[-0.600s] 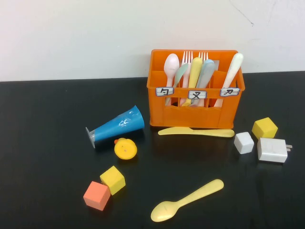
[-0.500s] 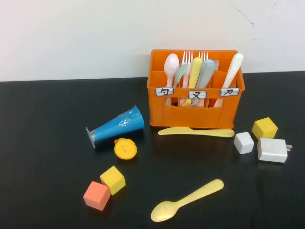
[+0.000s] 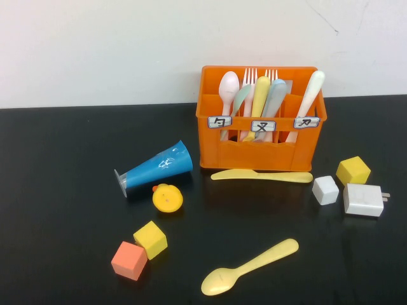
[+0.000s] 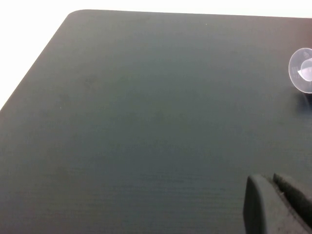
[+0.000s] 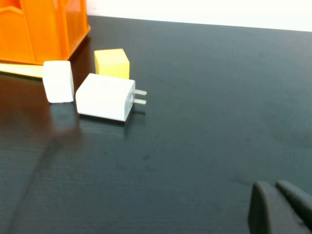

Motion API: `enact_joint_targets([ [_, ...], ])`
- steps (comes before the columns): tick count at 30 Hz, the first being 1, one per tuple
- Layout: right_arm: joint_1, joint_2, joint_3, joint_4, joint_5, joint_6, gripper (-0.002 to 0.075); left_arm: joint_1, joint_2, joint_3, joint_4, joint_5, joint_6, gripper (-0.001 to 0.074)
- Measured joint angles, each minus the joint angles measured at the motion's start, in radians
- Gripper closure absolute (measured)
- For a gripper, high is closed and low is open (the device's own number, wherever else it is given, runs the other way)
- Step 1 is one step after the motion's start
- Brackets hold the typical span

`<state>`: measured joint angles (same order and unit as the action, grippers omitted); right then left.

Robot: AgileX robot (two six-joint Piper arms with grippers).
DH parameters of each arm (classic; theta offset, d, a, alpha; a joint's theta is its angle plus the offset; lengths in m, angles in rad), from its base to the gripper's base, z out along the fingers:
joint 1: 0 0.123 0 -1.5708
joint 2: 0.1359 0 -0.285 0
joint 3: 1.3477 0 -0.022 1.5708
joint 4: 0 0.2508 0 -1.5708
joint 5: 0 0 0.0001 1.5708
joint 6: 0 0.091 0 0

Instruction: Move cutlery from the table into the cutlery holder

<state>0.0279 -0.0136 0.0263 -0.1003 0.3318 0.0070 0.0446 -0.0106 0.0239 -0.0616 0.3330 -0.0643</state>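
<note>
A pale yellow spoon (image 3: 248, 267) lies on the black table near the front edge, bowl to the left. The orange cutlery holder (image 3: 261, 152) stands at the back and holds several spoons and forks; its corner also shows in the right wrist view (image 5: 44, 29). Neither arm shows in the high view. My left gripper (image 4: 273, 183) is shut and empty over bare table at the left. My right gripper (image 5: 273, 187) is shut and empty over bare table at the right, well away from the spoon.
A pale yellow knife (image 3: 261, 176) lies against the holder's front. A blue cone (image 3: 156, 166), yellow duck (image 3: 167, 197), yellow cube (image 3: 151, 239) and orange cube (image 3: 129, 260) sit left. A white cube (image 3: 325, 190), yellow cube (image 3: 353, 170) and white charger (image 3: 364, 199) sit right.
</note>
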Motion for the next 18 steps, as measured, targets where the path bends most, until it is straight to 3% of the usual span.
enact_joint_targets([
  [12,0.000,0.000,0.000,0.049,0.000,0.000,0.0730,0.000,0.000,0.000,0.000,0.000,0.000,0.0736],
  [15,0.000,0.000,0.000,0.176,-0.004,0.007,0.0730,0.000,0.000,0.000,0.000,0.000,0.000,0.0736],
  [18,0.000,0.000,0.002,0.414,-0.004,0.060,0.0730,0.000,0.000,0.000,0.000,0.000,0.000,0.0736],
])
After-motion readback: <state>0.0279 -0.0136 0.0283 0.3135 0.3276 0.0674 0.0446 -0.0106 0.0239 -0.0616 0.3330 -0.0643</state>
